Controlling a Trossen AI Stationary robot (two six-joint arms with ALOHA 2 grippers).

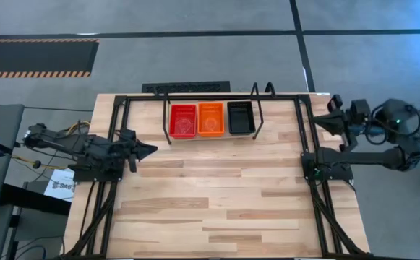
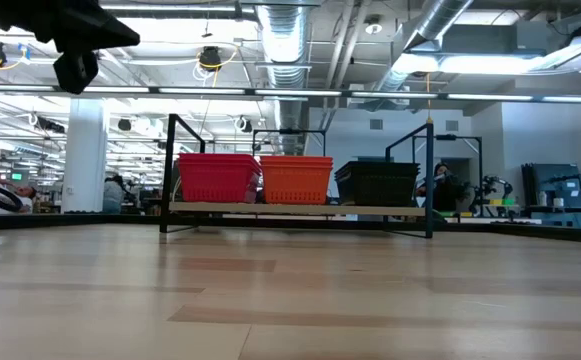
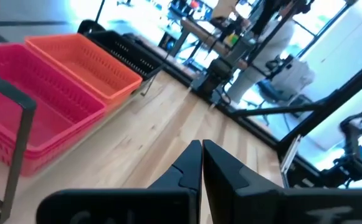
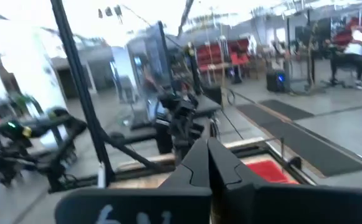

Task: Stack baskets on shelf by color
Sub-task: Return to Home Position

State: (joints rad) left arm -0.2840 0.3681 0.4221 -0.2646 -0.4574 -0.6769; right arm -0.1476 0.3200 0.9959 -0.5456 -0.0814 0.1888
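Looking at the shelf [image 2: 300,209] sitting at the far edge of the wooden table [image 1: 217,209], roughly in the middle. Seeing three colour piles lined up on it, open side up, between the black wire end loops [image 2: 173,160]. Going left to right: pinkish-red baskets [image 1: 183,120] taking the left end, orange baskets [image 1: 210,118] pressing right against them in the middle, black baskets [image 1: 240,117] parking just beside the orange at the right end.

Spotting the left gripper [image 1: 148,150] hanging above the table's left side, near the pinkish-red pile but apart from it, pointing toward the table's middle and pinching its fingers together on nothing. Finding the right gripper [image 1: 318,119] hovering by the table's right edge, about level with the shelf, also clamping closed and carrying nothing.
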